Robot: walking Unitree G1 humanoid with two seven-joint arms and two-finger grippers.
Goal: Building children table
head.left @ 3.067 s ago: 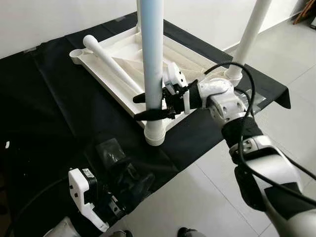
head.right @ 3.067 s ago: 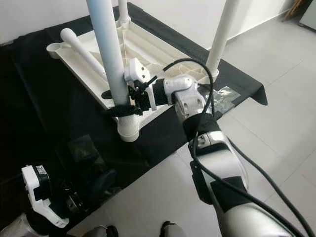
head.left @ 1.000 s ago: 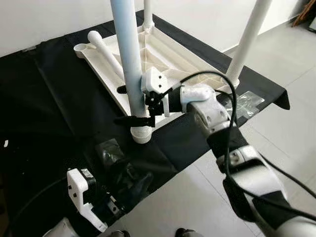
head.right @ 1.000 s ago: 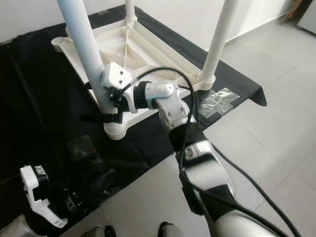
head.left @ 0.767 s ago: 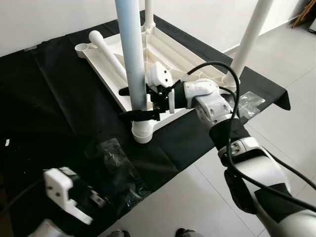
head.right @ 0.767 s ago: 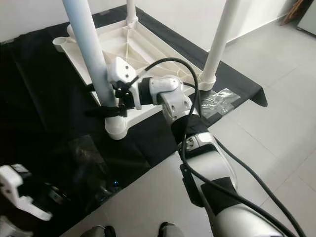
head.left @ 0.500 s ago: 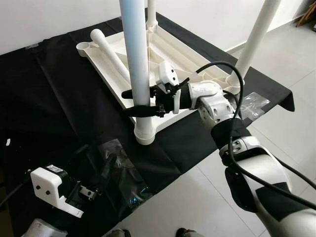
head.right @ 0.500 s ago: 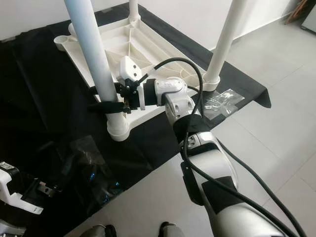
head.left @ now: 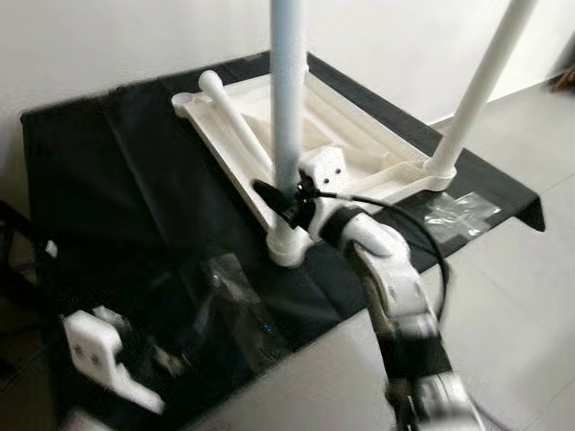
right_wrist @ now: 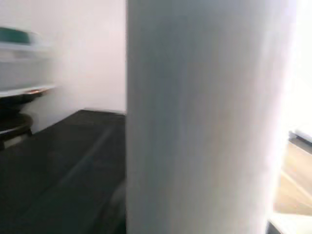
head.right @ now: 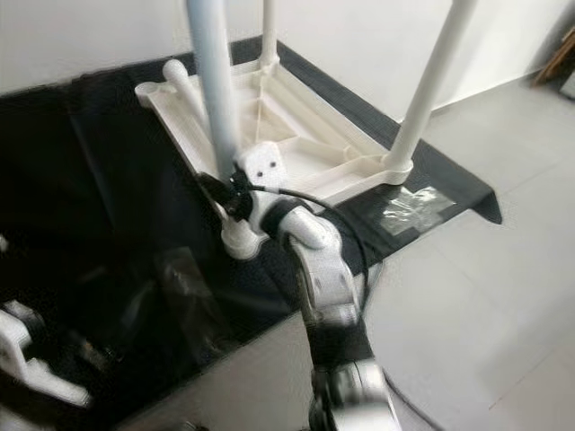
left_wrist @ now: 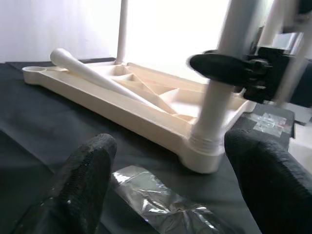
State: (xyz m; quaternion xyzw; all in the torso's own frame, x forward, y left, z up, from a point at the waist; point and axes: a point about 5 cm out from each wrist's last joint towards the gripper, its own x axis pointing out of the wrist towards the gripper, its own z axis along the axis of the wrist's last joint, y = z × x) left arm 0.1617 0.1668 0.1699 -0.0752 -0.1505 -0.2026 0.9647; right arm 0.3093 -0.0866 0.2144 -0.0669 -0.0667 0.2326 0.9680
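The white children's table top (head.left: 359, 148) lies upside down on a black cloth. Its near leg (head.left: 287, 99) stands upright in the corner socket (head.left: 286, 247). My right gripper (head.left: 274, 196) is shut on this leg just above the socket; the leg (right_wrist: 204, 117) looms very close in the right wrist view. Two more legs stand upright, one at the right corner (head.left: 481, 90). A loose leg (head.left: 235, 126) lies across the table top. My left gripper (left_wrist: 171, 144) hangs low and open, nothing between its fingers (left_wrist: 92, 165), facing the socket (left_wrist: 207, 151).
A crumpled clear plastic bag (head.left: 235, 292) lies on the black cloth (head.left: 117, 180) between my left gripper and the socket. Another clear bag (head.left: 454, 211) lies near the cloth's right corner. Pale tiled floor (head.left: 530, 296) runs along the right and front. A white wall stands behind.
The head view has pulled back and blurred. My right gripper stays on the near leg, now lower, close to the socket. My left arm has swung out to the left.
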